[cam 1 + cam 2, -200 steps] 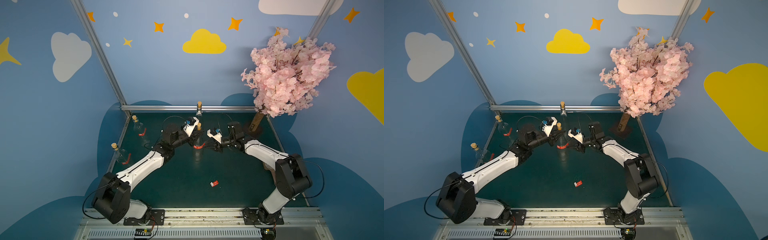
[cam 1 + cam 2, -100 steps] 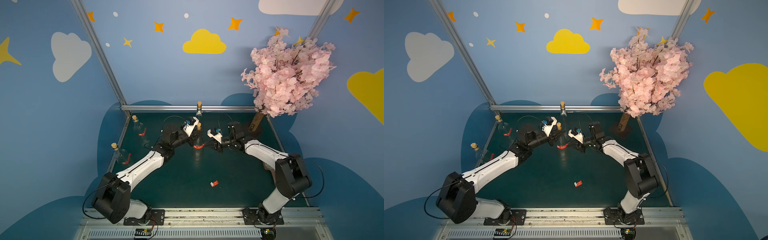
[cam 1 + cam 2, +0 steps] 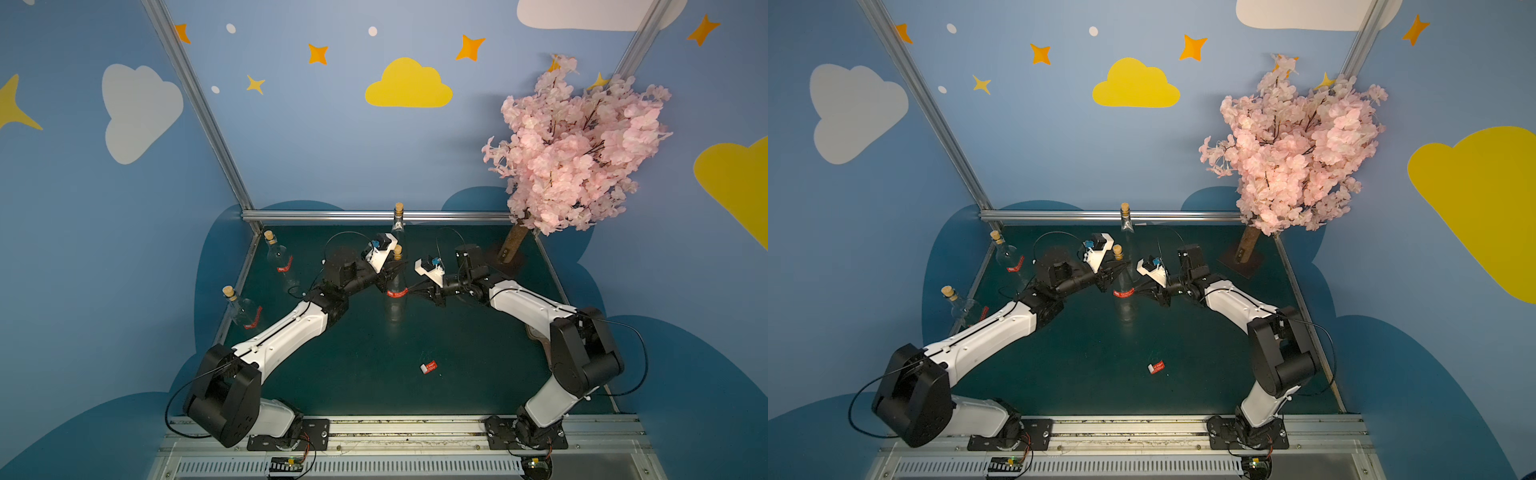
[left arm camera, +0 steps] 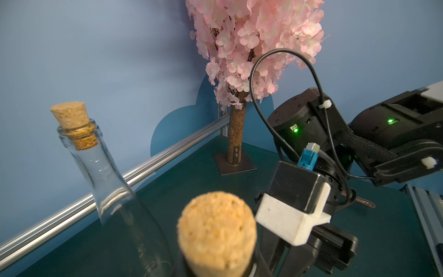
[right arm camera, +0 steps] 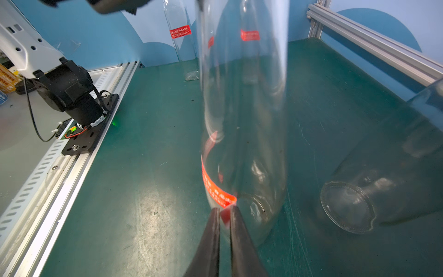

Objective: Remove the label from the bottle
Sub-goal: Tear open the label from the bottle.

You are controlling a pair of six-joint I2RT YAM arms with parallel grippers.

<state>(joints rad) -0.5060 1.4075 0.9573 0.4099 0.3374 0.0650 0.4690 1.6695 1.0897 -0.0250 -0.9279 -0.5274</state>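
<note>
Among spare bottles, left hand clamps the bottle, right hand pinches its label.

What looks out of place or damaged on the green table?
A loose red-and-white label scrap lies alone on the mat, near the front. On the centre bottle, held at the neck by the left gripper, the red label is lifted at one end, pinched by the right gripper.

Bright even light, glare on bottle, near cork blurred, edges warped
</note>
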